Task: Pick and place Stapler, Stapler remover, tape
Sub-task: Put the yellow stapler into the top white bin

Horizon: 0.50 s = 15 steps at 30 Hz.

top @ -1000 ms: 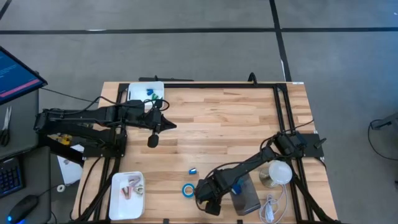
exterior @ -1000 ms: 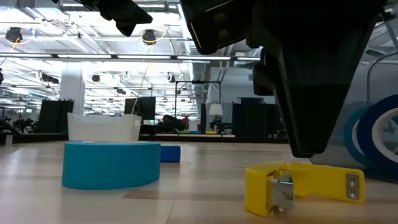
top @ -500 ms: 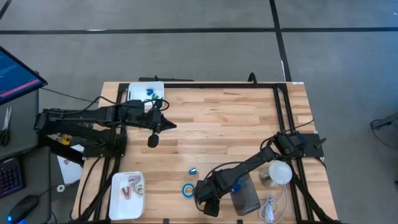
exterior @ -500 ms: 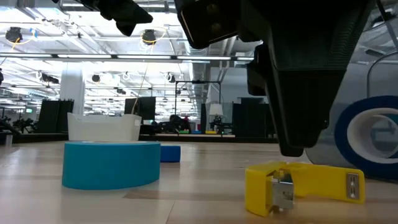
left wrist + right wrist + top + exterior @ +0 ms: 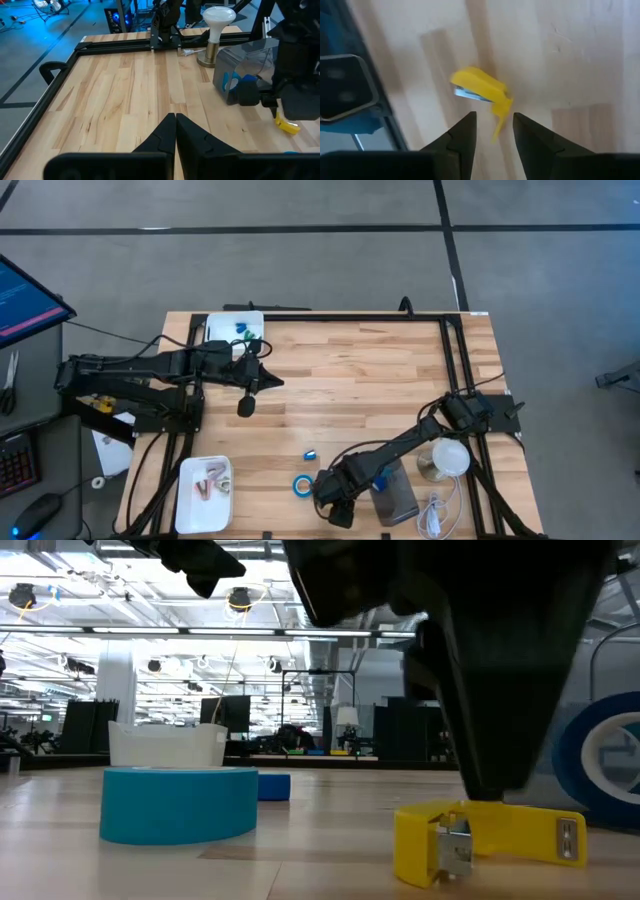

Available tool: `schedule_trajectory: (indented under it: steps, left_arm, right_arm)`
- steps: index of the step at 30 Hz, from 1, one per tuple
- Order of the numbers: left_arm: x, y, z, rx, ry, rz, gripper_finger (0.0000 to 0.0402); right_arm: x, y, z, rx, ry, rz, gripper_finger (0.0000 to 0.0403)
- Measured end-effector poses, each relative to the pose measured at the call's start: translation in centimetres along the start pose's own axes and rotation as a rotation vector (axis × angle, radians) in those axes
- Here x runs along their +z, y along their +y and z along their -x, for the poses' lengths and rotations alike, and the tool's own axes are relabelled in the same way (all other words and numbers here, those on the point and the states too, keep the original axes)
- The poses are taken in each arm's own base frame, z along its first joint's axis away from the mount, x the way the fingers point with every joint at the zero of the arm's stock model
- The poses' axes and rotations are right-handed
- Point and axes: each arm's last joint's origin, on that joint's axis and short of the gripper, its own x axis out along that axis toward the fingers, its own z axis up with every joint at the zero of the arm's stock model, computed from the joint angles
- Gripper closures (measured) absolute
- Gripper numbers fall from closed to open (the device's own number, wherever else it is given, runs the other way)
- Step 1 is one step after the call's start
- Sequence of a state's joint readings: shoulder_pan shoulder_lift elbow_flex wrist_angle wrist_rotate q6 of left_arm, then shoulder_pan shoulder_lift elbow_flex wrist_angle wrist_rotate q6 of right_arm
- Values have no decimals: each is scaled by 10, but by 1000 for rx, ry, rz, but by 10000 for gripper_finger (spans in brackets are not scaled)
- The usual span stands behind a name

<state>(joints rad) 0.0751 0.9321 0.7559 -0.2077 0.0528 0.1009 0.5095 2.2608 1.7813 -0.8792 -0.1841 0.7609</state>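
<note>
A yellow stapler lies on the wood near the table's near edge, also visible in the low view (image 5: 480, 838). My right gripper (image 5: 492, 127) is open and points down over it, one finger on either side of its thin end; in the high view the gripper (image 5: 335, 505) hides it. A blue tape roll (image 5: 302, 485) lies flat just to the left, showing in the low view (image 5: 180, 803). More blue tape (image 5: 605, 755) sits in a clear box. My left gripper (image 5: 247, 408) is shut and hovers over the table's left half. I cannot make out a staple remover. My right gripper comes at the stapler's thin end (image 5: 498, 122) from above, with one finger on each side of it. The stapler lies flat on the table. Whether a finger touches it, I cannot tell.
A clear box (image 5: 393, 492) and a white-headed lamp (image 5: 447, 460) stand right of the right gripper. One white tray (image 5: 237, 328) sits at the far left corner, another (image 5: 205, 492) at the near left. A small blue piece (image 5: 309, 455) lies on the wood.
The right gripper has shifted slightly from side to side and come down a little toward the yellow stapler. The stapler and the tape roll have stayed in place.
</note>
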Motion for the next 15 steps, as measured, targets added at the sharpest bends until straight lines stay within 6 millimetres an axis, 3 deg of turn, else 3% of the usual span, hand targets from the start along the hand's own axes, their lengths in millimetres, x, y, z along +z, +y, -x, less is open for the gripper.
schedule_trajectory:
  steps: [10, 15]
  left_arm:
    - [0, 0, 0, 0, 0, 0, 398]
    - [0, 0, 0, 0, 0, 0, 398]
  right_arm:
    - [-4, -7, -11, -25, 21, -35, 290]
    - [-4, -6, -11, -14, 11, -12, 357]
